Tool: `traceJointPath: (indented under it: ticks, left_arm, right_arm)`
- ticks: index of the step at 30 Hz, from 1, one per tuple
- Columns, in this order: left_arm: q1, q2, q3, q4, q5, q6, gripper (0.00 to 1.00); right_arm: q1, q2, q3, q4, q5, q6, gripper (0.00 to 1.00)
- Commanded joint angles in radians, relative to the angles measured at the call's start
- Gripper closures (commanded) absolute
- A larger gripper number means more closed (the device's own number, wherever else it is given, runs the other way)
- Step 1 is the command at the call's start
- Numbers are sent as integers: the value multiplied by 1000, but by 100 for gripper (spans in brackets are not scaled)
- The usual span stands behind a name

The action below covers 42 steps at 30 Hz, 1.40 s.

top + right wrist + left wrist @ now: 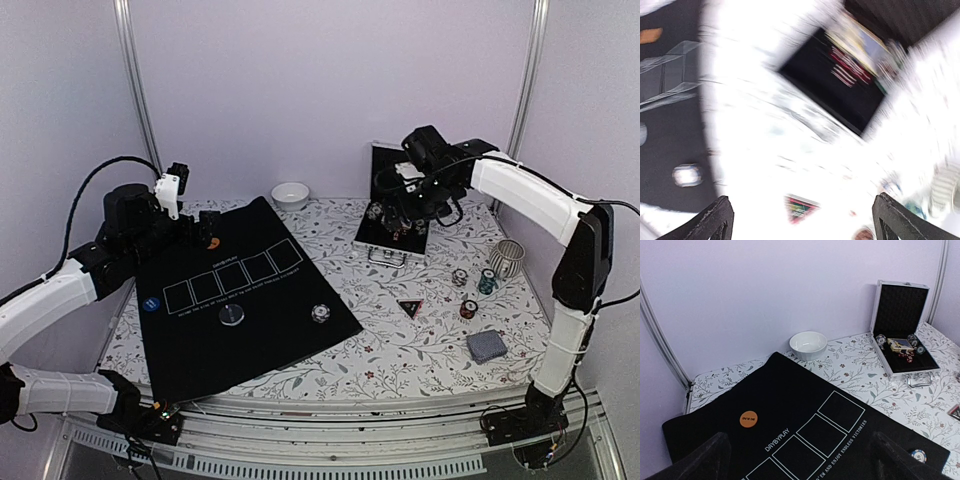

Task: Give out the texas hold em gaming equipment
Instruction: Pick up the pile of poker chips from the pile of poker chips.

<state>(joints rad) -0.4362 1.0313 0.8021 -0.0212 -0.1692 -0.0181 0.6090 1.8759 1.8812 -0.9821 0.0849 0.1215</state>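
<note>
- The left tool point(802, 460) is held wide open over the left part of the black mat point(250, 350), and nothing is gripped between its fingers.
- The right tool point(805, 222) is likewise spread wide and empty. It is held above the open silver-edged case point(900, 310) at the back of the bench point(400, 350).
- On the mat are seen a round grey button point(232, 316), a pale poker chip point(319, 314), a blue chip point(150, 303) and an orange disc point(748, 418).
- The triangular marker point(410, 307) is laid on the bench just right of the mat.
- A red chip point(469, 309) and a teal chip pile point(487, 283) are placed near the marker.
- The card deck point(486, 346) is set face down towards the front right.
- More chips, and possibly a card box, are seen inside the case. The right wrist view is too blurred for certainty.
- A white bowl point(290, 195) is placed behind the mat.
</note>
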Motion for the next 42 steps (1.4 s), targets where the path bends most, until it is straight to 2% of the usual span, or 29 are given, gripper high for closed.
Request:
traceJointPath:
  ticks: [1,7,13,18,24,28,33,40,42]
  left_arm:
    - [2,-10,-18,10,-2,10,2]
    - [2,-2,-18,9,-4,13,2]
    - [2,5,-20,10,-9,18,2]
    - [2,11,-20,10,-5,16,2]
    - [3,10,-20,10,-9,18,2]
    - [2,9,-21,10,-10,18,2]
    - [1,12,-20,10,-10,18,2]
    - [1,11,-21,11,-14,20,2]
    - [2,11,-20,10,-14,19,2]
  right_arm:
    - [-133,43,-139,-59,80,51,1]
    - [-260,123,-174,-41,110,12,1]
    - [-320,177,-211,-20,120,-17,1]
    - [-361,197,-247,11,61,-38,15]
    - [-381,245,-251,18,62,-58,14]
    - [-393,258,-262,26,52,-60,28]
    - [-393,262,-281,34,35,-62,39]
    - [-394,261,-299,31,52,-56,41]
    - [-393,259,-300,28,54,-56,47]
